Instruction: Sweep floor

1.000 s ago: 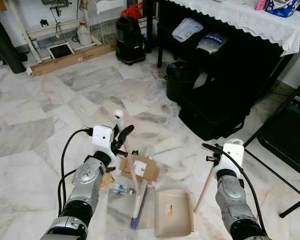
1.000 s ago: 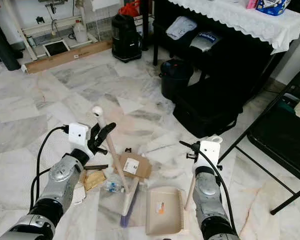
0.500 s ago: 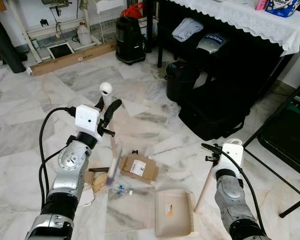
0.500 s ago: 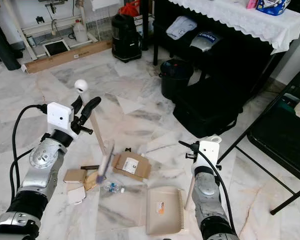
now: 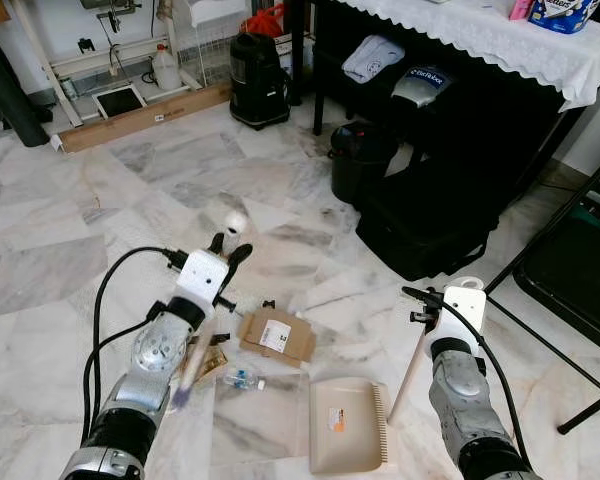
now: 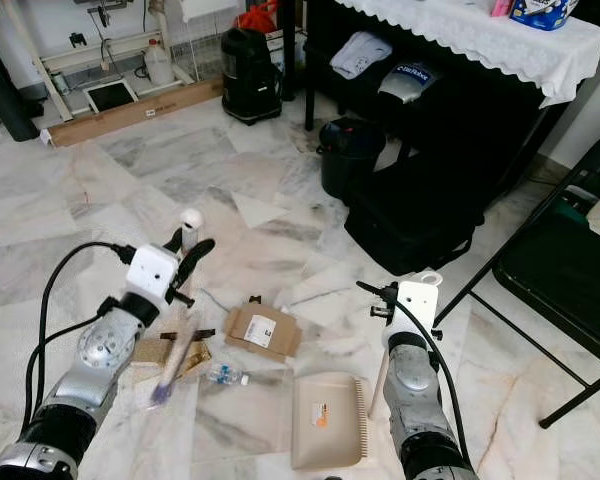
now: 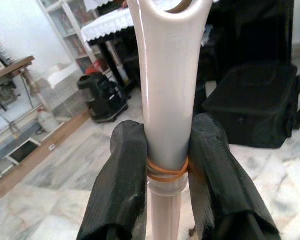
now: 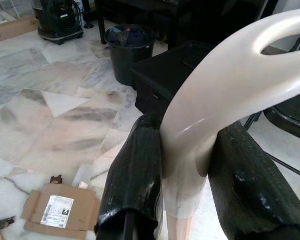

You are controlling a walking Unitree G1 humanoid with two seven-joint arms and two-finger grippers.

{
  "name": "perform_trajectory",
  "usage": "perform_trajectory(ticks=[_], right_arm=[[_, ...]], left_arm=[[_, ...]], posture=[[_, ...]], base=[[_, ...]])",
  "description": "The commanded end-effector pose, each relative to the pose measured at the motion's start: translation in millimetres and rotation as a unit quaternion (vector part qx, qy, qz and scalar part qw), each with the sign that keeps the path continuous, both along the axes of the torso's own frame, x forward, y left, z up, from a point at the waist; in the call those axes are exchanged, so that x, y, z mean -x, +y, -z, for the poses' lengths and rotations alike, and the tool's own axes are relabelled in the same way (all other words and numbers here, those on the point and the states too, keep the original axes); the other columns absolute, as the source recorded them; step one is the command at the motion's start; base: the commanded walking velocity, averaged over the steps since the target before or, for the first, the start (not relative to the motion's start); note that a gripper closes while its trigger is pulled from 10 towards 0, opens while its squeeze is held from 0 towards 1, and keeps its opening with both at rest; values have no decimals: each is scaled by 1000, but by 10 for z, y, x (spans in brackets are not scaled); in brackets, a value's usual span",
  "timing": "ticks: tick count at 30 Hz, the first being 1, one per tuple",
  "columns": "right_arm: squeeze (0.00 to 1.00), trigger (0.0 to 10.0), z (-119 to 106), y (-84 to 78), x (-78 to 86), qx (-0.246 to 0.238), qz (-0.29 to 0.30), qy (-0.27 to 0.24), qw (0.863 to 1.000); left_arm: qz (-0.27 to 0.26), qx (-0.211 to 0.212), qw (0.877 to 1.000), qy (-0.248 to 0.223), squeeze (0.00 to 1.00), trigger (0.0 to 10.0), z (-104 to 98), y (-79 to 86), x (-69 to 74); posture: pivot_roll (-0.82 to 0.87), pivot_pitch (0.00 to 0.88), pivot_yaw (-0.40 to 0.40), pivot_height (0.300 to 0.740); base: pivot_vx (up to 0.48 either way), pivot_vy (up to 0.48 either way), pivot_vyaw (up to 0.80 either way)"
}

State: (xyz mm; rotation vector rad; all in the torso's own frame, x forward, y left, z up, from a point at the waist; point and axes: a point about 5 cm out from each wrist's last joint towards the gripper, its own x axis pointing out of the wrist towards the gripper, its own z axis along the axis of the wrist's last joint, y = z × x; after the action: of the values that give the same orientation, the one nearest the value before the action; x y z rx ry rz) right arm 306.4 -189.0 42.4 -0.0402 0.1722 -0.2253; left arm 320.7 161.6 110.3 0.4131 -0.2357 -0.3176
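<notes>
- On the marble floor in the left eye view, a flattened cardboard box is lying as the landmark; the left tool is hovering just to the box's left, clenching the pale broom by its handle, and the blurred bristle end is touching the floor left of the box, over brown cardboard scraps.
- A small plastic bottle is lying just in front of the box, and the beige dustpan is sitting on the floor nearer the robot, to the box's right.
- In the right eye view, the right tool is standing well right of the box, gripping the dustpan's long handle, which is slanting down to the pan.
- Beyond the box, a black bin and a black bag are sitting under a cloth-covered desk.
- In the left wrist view, two black fingers are squeezing the broom handle just above a rubber band.
- In the right wrist view, the fingers are pinching the looped white dustpan grip, with the box lying on the floor beyond.
</notes>
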Motion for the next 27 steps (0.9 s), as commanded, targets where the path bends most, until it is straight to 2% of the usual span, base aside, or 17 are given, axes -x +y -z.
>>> perform_trajectory(ticks=[1, 11, 16, 27], right_arm=[[0, 10000, 36, 25, 16, -1, -7, 10, 1000], [0, 10000, 34, 44, 10, -3, -9, 10, 1000], [0, 10000, 34, 41, 16, -3, -8, 9, 1000], [0, 10000, 33, 40, 15, -3, -6, 9, 1000]], left_arm=[[3, -7, 1000, -17, 0, 10000, -3, 13, 43], [-14, -13, 1000, 3, 0, 10000, 171, 67, 125], [-39, 11, 999, 17, 0, 10000, 260, 85, 151], [-25, 41, 998, 42, 0, 10000, 333, 41, 168]], posture=[[-68, 107, -19, 740], [-64, 109, -18, 740], [-70, 110, -16, 740], [-71, 112, -15, 740]], base=[[0, 0, 0], [0, 0, 0], [0, 0, 0], [0, 0, 0]])
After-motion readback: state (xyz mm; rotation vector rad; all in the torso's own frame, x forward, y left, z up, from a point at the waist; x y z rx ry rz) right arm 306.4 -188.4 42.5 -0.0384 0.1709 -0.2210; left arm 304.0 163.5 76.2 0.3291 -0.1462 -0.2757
